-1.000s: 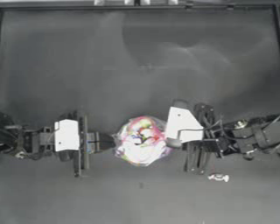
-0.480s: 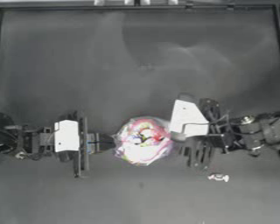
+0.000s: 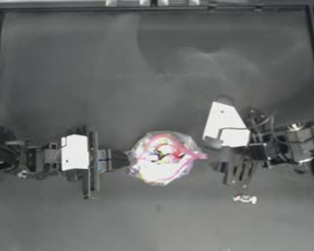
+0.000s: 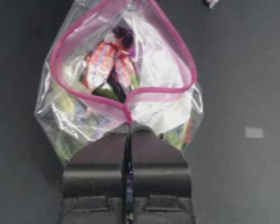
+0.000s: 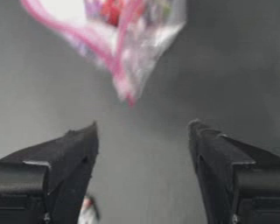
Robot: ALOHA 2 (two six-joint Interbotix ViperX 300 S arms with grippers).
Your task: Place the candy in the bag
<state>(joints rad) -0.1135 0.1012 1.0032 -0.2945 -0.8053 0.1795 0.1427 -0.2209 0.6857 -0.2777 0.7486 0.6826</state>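
Now the bag (image 4: 122,94) is pinched at its mouth by the left gripper (image 4: 129,131); the right gripper (image 5: 143,131) is held wide beside it, candy (image 3: 245,198) lying near.

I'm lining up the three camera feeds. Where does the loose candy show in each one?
Top view: candy on the table, below the right gripper.
Left wrist view: top edge, beyond the bag.
Right wrist view: bottom edge, beside a jaw.
Shared landmark: the bag's pink strip.
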